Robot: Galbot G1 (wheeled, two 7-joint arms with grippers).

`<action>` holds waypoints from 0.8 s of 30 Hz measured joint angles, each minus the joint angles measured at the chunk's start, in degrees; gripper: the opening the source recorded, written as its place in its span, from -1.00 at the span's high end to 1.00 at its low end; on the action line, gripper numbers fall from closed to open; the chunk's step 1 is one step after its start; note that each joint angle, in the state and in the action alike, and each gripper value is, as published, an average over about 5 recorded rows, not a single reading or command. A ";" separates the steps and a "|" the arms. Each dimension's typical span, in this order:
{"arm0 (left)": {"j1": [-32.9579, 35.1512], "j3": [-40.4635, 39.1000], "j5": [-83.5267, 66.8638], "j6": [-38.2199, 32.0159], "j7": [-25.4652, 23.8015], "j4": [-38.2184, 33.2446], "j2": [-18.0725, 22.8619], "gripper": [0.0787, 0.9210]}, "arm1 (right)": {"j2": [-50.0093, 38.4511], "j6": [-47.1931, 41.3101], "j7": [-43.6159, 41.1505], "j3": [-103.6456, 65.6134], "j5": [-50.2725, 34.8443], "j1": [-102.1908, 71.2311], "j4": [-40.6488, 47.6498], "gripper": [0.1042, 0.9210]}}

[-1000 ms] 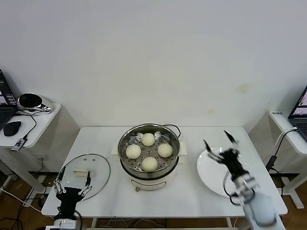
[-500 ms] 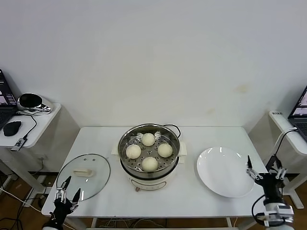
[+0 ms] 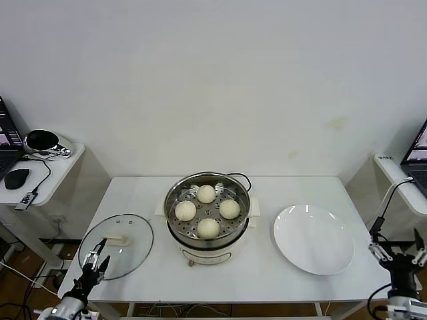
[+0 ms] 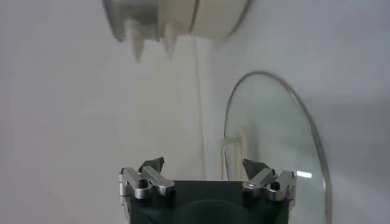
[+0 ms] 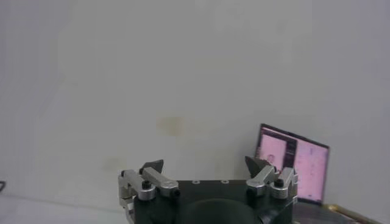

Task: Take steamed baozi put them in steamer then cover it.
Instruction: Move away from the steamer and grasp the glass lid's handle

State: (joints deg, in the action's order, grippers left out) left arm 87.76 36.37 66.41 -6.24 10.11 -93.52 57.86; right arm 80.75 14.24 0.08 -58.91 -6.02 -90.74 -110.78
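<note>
Several cream-white baozi (image 3: pixel 208 228) sit inside the shiny steamer (image 3: pixel 205 253) at the table's middle. The cover (image 3: pixel 133 250), a clear glass lid with a cream handle (image 3: pixel 115 239), lies flat on the table to the steamer's left. My left gripper (image 3: pixel 97 255) is low at the table's front left corner, just before the lid's near rim, open and empty. In the left wrist view the left gripper (image 4: pixel 204 164) faces the cover (image 4: pixel 274 140) and the steamer base (image 4: pixel 183 18). My right gripper (image 3: pixel 395 240) hangs open and empty off the table's front right corner, and the right wrist view shows that gripper (image 5: pixel 207 164) against a bare wall.
A bare white plate (image 3: pixel 313 239) lies right of the steamer. Side tables stand at both sides, the left one (image 3: pixel 60 167) with a mouse and cables. A laptop screen (image 5: pixel 292 170) shows in the right wrist view. The steamer's black cord (image 3: pixel 243 177) runs behind it.
The right gripper has drawn back from over the plate, past the table's front right corner. The left gripper dropped low at the front left, then edged towards the lid's rim.
</note>
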 measured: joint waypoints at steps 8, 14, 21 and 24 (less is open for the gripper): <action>-4.91 -1.33 1.76 -0.34 -0.22 4.28 -1.36 -0.77 | 0.98 0.14 0.58 -1.31 -0.35 -0.36 -0.45 -0.76; -7.52 -2.36 2.11 -0.48 -0.56 5.60 -1.81 -0.77 | 1.34 0.26 0.92 -2.01 -0.56 -0.80 -0.53 -0.76; -9.88 -3.84 1.73 -0.57 -1.09 6.89 -1.83 -0.77 | 1.79 0.45 1.03 -2.71 -0.47 -1.13 -0.51 -0.76; -10.86 -4.62 1.62 -0.63 -1.17 7.58 -1.71 -0.77 | 1.81 0.49 1.04 -3.08 -0.43 -1.33 -0.50 -0.76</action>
State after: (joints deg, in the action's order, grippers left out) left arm 76.90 31.75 68.03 -6.87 8.94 -85.94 56.14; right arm 82.55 14.73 1.12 -61.98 -6.45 -92.08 -111.29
